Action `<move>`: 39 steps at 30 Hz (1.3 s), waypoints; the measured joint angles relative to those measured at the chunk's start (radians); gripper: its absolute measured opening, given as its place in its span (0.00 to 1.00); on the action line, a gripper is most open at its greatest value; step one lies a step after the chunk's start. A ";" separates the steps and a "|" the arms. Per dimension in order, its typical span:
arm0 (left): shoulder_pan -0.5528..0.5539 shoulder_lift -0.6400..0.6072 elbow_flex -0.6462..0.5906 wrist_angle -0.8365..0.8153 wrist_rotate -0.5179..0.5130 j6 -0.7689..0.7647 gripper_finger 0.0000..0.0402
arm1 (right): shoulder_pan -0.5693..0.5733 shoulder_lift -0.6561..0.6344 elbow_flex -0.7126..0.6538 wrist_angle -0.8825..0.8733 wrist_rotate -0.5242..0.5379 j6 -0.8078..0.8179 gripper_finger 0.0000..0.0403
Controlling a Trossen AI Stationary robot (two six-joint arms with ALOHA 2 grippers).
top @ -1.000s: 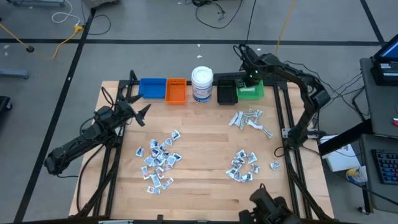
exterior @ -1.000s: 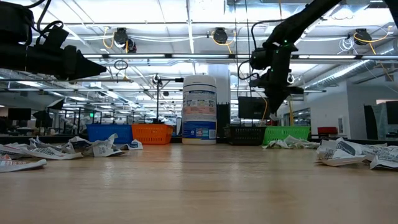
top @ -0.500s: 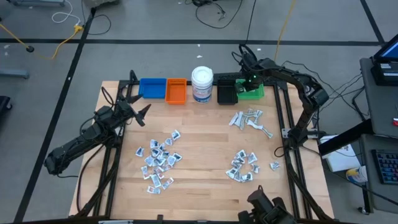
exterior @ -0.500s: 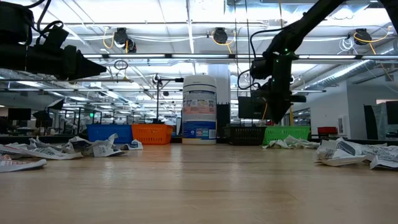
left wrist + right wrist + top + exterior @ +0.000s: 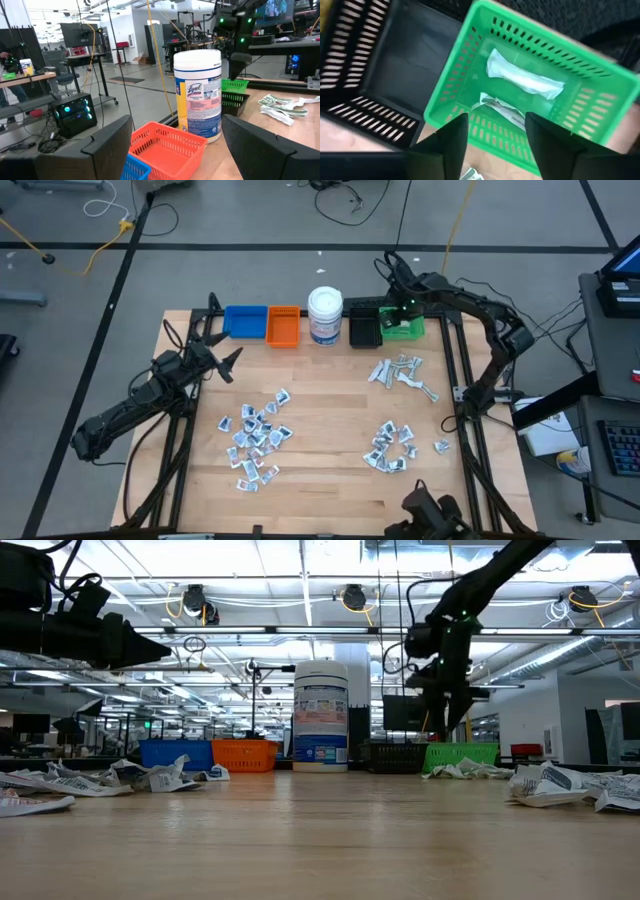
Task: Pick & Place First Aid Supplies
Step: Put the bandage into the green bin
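The right gripper (image 5: pixel 492 132) hangs over the green bin (image 5: pixel 470 75) with fingers parted and empty, two packets (image 5: pixel 525 80) lying inside, while the left gripper (image 5: pixel 222 362) waits spread wide.

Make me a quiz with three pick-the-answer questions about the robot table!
1. Where is the right claw?
A. above the green bin
B. above the blue bin
C. beside the packets near the left claw

2. How many small bins stand in the row at the back?
A. two
B. four
C. six

3. What lies in the green bin?
A. nothing
B. white wrapped packets
C. the jar

Answers: 1 A, the high view shows it there. 2 B, blue, orange, black, green. 3 B, the right wrist view shows them.
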 joint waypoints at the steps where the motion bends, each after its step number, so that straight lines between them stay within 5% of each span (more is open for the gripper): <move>1: 0.000 0.000 0.000 0.000 0.000 0.000 0.77 | 0.001 -0.015 0.000 -0.004 0.000 -0.015 0.50; 15: 0.000 0.000 0.000 0.000 0.000 0.000 0.77 | 0.236 -0.208 0.000 -0.276 0.002 -0.152 0.51; 29: 0.000 0.000 0.000 0.000 0.000 0.000 0.77 | 0.555 -0.272 -0.005 -0.476 0.082 0.082 0.50; 39: 0.000 0.000 0.000 0.000 0.000 0.000 0.77 | 0.595 -0.347 -0.281 -0.390 0.084 0.163 0.49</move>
